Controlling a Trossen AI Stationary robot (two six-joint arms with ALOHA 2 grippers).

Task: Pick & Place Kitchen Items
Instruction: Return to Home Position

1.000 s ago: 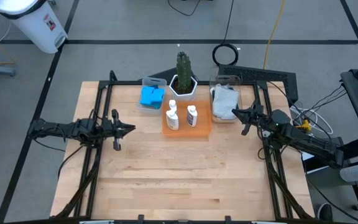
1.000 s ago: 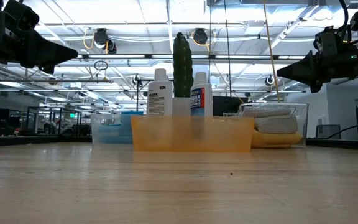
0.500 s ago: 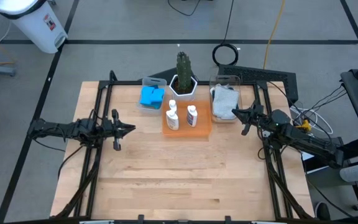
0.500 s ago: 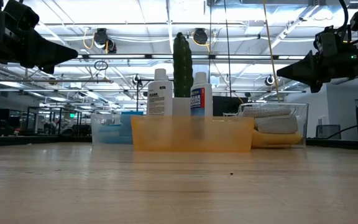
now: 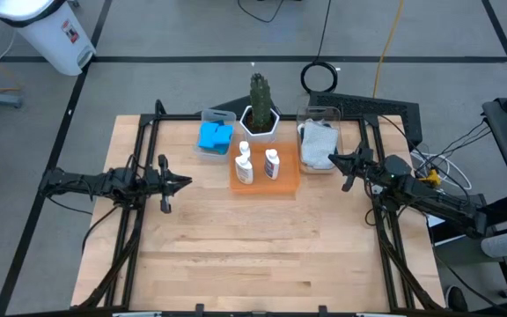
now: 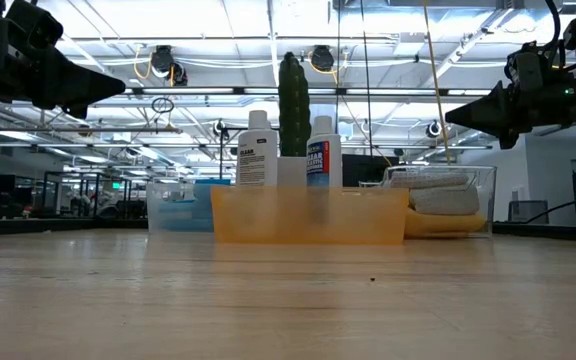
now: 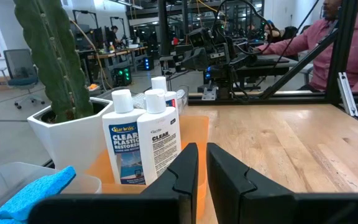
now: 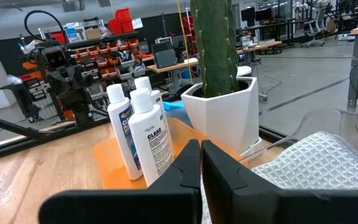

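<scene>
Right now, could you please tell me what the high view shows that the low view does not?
Only the high view: the floor around the table, with a white waste bin and a coiled black cable. Only the low view: the ceiling lights. Both: the white bottles on the orange tray, the cactus, the clear bins holding the blue cloth and grey cloth, and the left gripper and right gripper raised at the table's sides.
</scene>
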